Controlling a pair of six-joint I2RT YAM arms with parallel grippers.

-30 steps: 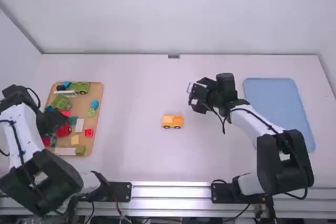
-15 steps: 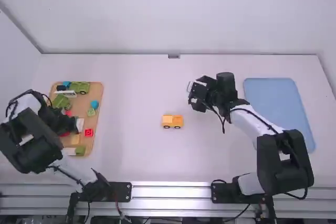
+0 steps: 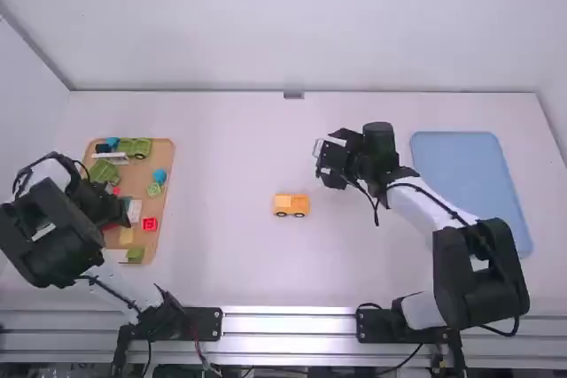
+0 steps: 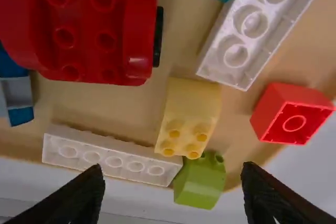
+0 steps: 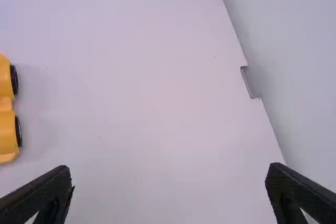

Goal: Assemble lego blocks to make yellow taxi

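Left arm (image 3: 53,236) has swung inward over the wooden tray (image 3: 166,165). Right gripper (image 5: 169,174): spread, empty. Left gripper (image 4: 172,179): spread, above the blocks. Wheeled orange-yellow base (image 3: 291,205) sits mid-table. Long white block (image 4: 110,157) looks to touch, depth hard to judge, the end of the pale yellow block (image 4: 192,106), likely pick; green block (image 4: 200,182) crowds it too. Off-centre descent could jam a fingertip or drag neighbours.
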